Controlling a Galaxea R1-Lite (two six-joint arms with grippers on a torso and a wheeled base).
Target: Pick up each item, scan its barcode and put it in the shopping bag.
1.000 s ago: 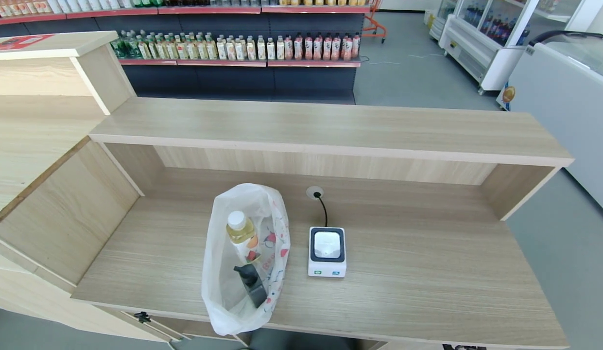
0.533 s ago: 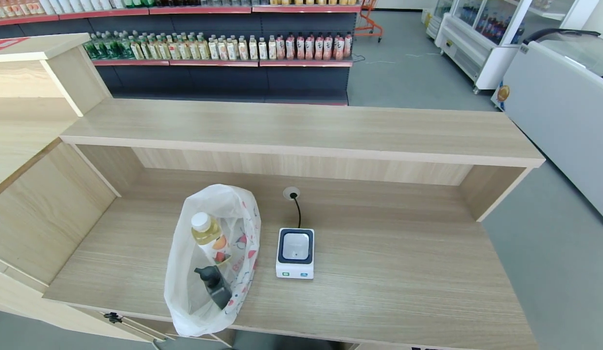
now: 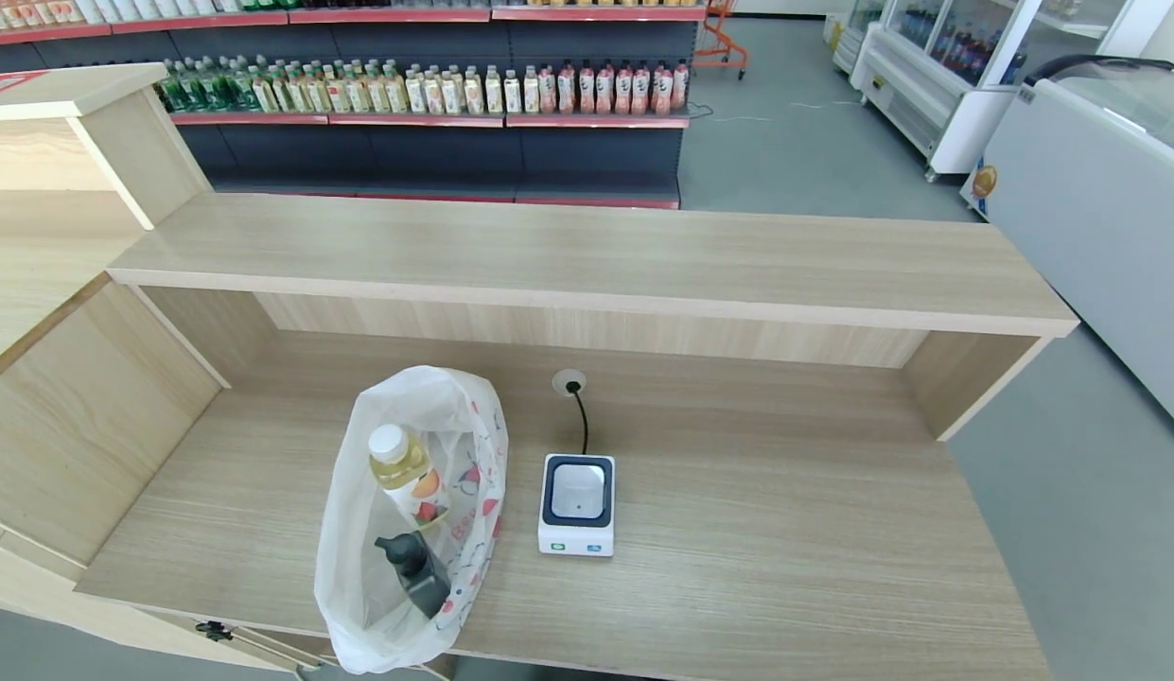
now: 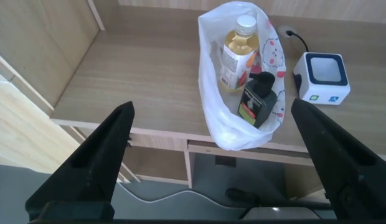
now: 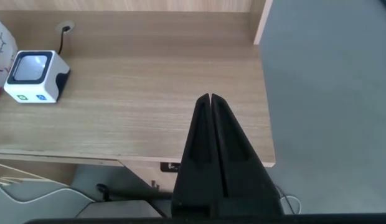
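Shopping bag: the thin, crinkly white plastic shopping bag [image 3: 345, 530] with red and dark print sits on the left part of the desk [image 3: 785, 530]. Its mouth gapes open and its lower end laps over the front edge.
Inside it: a round yellow tea bottle [image 3: 402, 473] with a white cap, plus a squarish dark bottle [image 3: 414, 572] nearer the front edge.
Scanner: a small white scanner [image 3: 577, 506] with a dark-framed window sits just beside the bag, and its black cable [image 3: 579, 416] runs back to a grommet.
Open room: there's a wide stretch of bare woodgrain to the scanner's right.
Edges: a side panel closes off the left end, and a raised ledge [image 3: 587, 255] runs along the back.
Left end effector [image 4: 211, 104]: spread wide, holding nothing, hanging off the front edge near the bag.
Right end effector [image 5: 209, 99]: pinched together on nothing, over the front edge near the right end.
Behind: store shelves [image 3: 426, 118] of drinks, and freezers [image 3: 1097, 189] on the right.
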